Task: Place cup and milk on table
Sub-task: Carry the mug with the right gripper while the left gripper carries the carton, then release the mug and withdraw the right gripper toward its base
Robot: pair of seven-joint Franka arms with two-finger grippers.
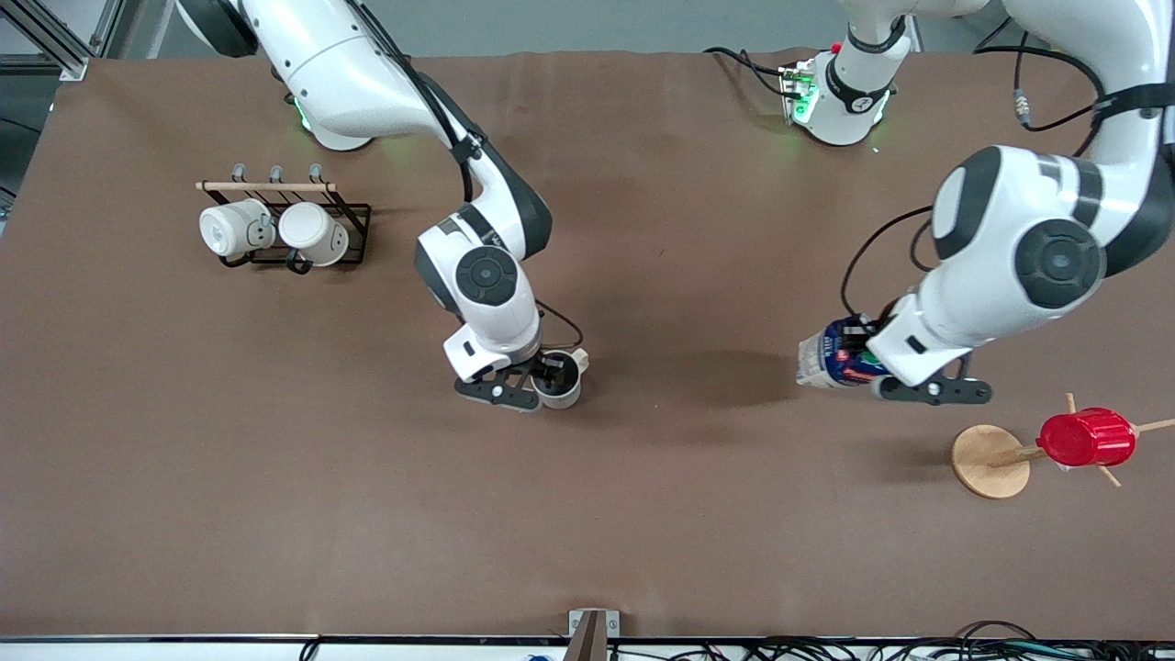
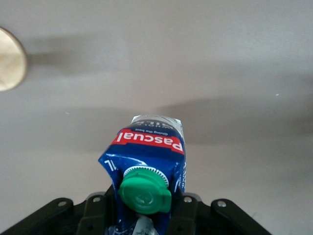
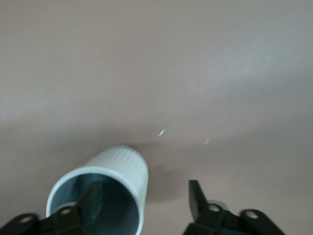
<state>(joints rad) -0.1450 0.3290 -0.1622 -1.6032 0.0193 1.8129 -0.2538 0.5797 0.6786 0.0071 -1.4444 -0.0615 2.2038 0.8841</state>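
Note:
The cream-white cup [image 1: 562, 378] stands on the brown table [image 1: 275, 514] near its middle, mouth up, handle toward the robots' bases. My right gripper [image 1: 551, 373] is open over it: one finger [image 3: 93, 196] is inside the cup [image 3: 122, 171], the other finger [image 3: 195, 196] is outside, apart from the wall. My left gripper [image 1: 863, 365] is shut on the blue and white milk carton [image 1: 829, 361] and holds it tilted above the table toward the left arm's end. In the left wrist view the carton [image 2: 149, 152] shows its red label and green cap [image 2: 145, 192] between the jaws [image 2: 144, 213].
A black rack [image 1: 353, 229] with two white mugs [image 1: 275, 229] with faces drawn on them stands toward the right arm's end. A round wooden disc with pegs [image 1: 987, 461] carries a red ribbed cup [image 1: 1086, 438] near the left gripper; the disc's edge also shows in the left wrist view [image 2: 10, 58].

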